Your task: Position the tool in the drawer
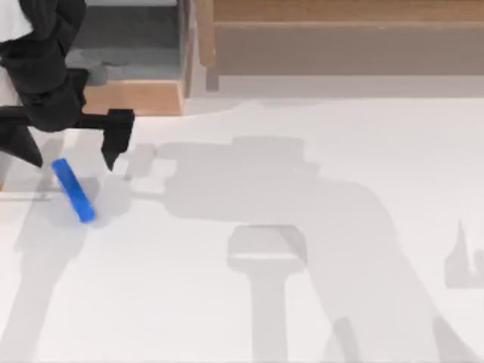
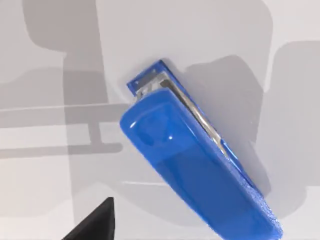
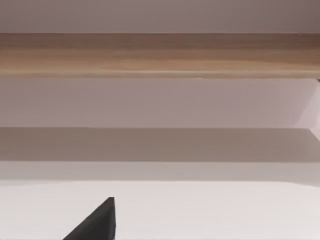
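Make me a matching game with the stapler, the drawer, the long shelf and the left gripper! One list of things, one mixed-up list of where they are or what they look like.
Things:
1. stapler
2. drawer
3. shelf
4. left gripper

Clues:
A. long and brown, at the back right of the table
B. bright blue, lying flat on the white table
C. black, hovering over the stapler, fingers spread
D. grey inside, tan front, back left

Pairs: 1-B, 2-D, 3-A, 4-C
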Controlling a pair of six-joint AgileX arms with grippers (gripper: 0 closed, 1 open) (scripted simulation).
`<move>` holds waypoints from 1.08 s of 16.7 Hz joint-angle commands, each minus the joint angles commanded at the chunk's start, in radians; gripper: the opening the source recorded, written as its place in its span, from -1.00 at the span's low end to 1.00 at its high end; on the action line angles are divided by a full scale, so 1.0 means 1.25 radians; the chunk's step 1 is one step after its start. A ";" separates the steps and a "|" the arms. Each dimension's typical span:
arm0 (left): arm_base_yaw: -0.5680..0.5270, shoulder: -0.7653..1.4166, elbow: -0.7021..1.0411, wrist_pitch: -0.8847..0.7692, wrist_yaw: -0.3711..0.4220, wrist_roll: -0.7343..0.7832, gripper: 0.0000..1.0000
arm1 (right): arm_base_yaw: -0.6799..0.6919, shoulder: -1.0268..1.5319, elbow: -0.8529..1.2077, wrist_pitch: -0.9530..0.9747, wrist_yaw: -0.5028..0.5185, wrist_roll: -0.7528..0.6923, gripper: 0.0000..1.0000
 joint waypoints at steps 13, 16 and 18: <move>0.004 0.075 -0.113 0.187 0.000 0.002 0.85 | 0.000 0.000 0.000 0.000 0.000 0.000 1.00; 0.004 0.075 -0.113 0.187 0.000 0.002 0.40 | 0.000 0.000 0.000 0.000 0.000 0.000 1.00; 0.004 0.075 -0.113 0.187 0.000 0.002 0.10 | 0.000 0.000 0.000 0.000 0.000 0.000 1.00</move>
